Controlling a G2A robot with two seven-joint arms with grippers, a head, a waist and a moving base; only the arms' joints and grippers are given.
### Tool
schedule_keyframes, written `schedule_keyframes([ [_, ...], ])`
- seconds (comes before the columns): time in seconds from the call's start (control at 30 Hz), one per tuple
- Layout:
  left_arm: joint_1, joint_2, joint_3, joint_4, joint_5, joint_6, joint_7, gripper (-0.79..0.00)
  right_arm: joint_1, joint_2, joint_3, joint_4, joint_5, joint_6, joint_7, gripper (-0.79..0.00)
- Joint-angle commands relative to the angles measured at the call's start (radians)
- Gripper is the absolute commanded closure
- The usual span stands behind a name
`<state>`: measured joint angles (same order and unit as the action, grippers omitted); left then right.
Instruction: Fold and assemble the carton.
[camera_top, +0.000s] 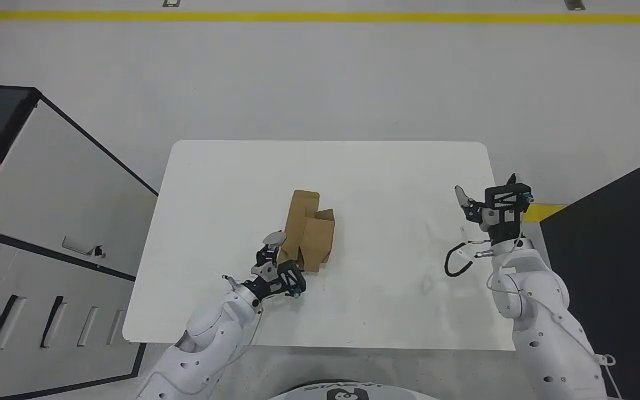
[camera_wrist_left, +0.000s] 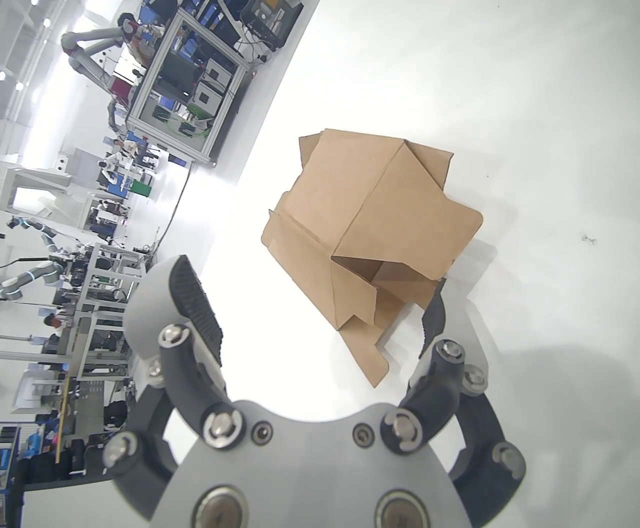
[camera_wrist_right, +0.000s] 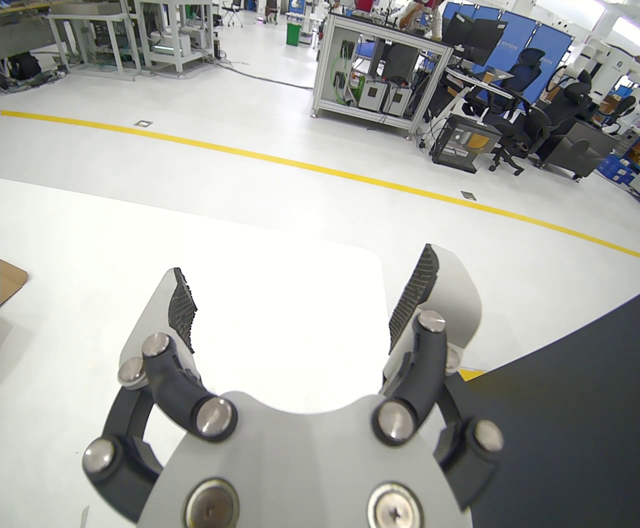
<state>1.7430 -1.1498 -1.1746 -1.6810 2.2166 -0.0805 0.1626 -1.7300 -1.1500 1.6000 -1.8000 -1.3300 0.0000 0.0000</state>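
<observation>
Your carton (camera_top: 308, 232) lies on its side a little left of the worktop's (camera_top: 400, 180) centre, about midway between the front and back edges, partly squared up with its end flaps loose. Its open end faces the left gripper (camera_wrist_left: 310, 295), which is spread wide and empty just beside it, one pad (camera_wrist_left: 432, 315) close to a flap, likely set to catch or press it, though you can't tell if it touches. Your right gripper (camera_wrist_right: 302, 280) hangs by the right edge, well apart from the carton, likewise open and holding nothing, probably kept clear until a second hold is needed
</observation>
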Motion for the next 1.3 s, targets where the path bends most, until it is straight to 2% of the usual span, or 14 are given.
schedule_keyframes([
  [0.0,-0.003,0.000,0.003,0.007,-0.003,-0.002,0.001,-0.785,0.000,0.000,0.000,0.000,0.000,0.000,0.000,-0.785],
  [0.4,-0.007,0.004,-0.023,0.019,-0.007,0.011,-0.011,-0.785,0.000,0.000,0.000,0.000,0.000,0.000,0.000,-0.785],
  [0.63,-0.022,-0.001,-0.005,0.037,-0.014,0.015,-0.019,-0.785,0.000,0.000,0.000,0.000,0.000,0.000,0.000,-0.785],
  [0.73,-0.034,-0.004,0.006,0.046,-0.022,0.018,-0.023,-0.696,0.000,0.000,0.000,0.000,0.000,0.000,0.000,-0.785],
  [0.8,-0.041,-0.005,0.010,0.053,-0.027,0.020,-0.026,-0.579,0.000,0.000,0.000,0.000,0.000,0.000,0.000,-0.785],
  [0.83,-0.044,-0.006,0.011,0.056,-0.028,0.022,-0.026,-0.548,0.000,0.000,0.000,0.000,0.000,0.000,0.000,-0.785],
  [1.1,-0.070,-0.009,0.024,0.088,-0.041,0.008,-0.027,-0.465,0.000,0.000,0.000,0.000,0.000,0.000,0.000,-0.785],
  [1.2,-0.082,-0.011,0.032,0.098,-0.048,-0.006,-0.027,-0.409,0.000,0.000,0.000,0.000,0.000,0.000,0.000,-0.785],
  [1.27,-0.089,-0.013,0.038,0.105,-0.051,-0.010,-0.028,-0.413,0.000,0.000,0.000,0.000,0.000,0.000,0.000,-0.785],
])
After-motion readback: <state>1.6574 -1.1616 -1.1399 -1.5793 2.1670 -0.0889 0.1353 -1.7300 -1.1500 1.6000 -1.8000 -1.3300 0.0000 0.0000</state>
